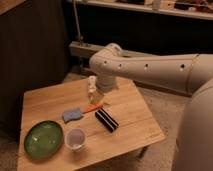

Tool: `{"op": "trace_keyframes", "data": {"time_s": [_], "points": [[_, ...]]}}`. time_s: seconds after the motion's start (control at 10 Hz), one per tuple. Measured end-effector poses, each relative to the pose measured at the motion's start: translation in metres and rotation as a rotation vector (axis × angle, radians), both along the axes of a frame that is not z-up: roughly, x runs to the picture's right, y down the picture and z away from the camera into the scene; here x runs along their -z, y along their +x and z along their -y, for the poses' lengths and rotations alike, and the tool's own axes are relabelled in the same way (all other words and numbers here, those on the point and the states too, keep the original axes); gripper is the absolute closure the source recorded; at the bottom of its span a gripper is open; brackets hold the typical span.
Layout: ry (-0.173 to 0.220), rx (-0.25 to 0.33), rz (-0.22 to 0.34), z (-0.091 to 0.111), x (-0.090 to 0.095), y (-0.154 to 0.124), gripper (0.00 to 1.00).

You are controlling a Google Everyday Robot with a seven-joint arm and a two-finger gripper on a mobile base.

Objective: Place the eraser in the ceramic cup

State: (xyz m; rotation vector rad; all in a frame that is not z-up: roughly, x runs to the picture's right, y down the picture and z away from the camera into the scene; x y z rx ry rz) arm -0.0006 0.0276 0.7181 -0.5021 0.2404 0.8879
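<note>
Okay, I've got the ceramic cup (pixel 75 139) near the front edge of the wooden surface (pixel 130 107), upright with its mouth facing up, and I'll read everything off that cup. The eraser (pixel 106 120) is lying flat on the surface to the right of the cup and a little farther back. It's close to the cup but clearly apart, with its long side running diagonally, so it's outside the cup. Just left of the cup sits the round green plate (pixel 44 138), its rim very near the cup's wall, and I can't tell whether they touch. Straight behind the cup, a touch to the left, is the flat blue pad (pixel 72 115). Behind and right of the cup a thin orange stick (pixel 93 107) lies with one end just beside that pad. My hand (pixel 93 91) is well behind the cup, farther back than the eraser and the orange stick, pointing down over the back part of the surface. It's not on the eraser, and I cannot tell from here whether it's clenched or released. The white arm (pixel 150 67) reaches in from the right, high above the cup's level, bends at its elbow and drops toward the hand.
</note>
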Motion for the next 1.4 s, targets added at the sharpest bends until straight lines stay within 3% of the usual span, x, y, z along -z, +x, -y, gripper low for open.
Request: {"op": "trace_keyframes", "data": {"time_s": [0.2, 0.3, 0.5, 0.6, 0.8, 1.2, 1.4], "points": [[-0.02, 0.067, -0.015, -0.005, -0.014, -0.02, 0.2], [-0.042, 0.11, -0.019, -0.016, -0.032, -0.038, 0.2], [-0.08, 0.147, -0.032, -0.038, -0.06, -0.048, 0.2], [-0.115, 0.167, -0.038, -0.056, -0.083, -0.054, 0.2], [-0.167, 0.189, -0.041, -0.078, -0.109, -0.059, 0.2], [-0.294, 0.189, -0.076, -0.116, -0.137, -0.06, 0.2], [-0.328, 0.139, -0.07, -0.125, -0.145, -0.051, 0.2]]}}
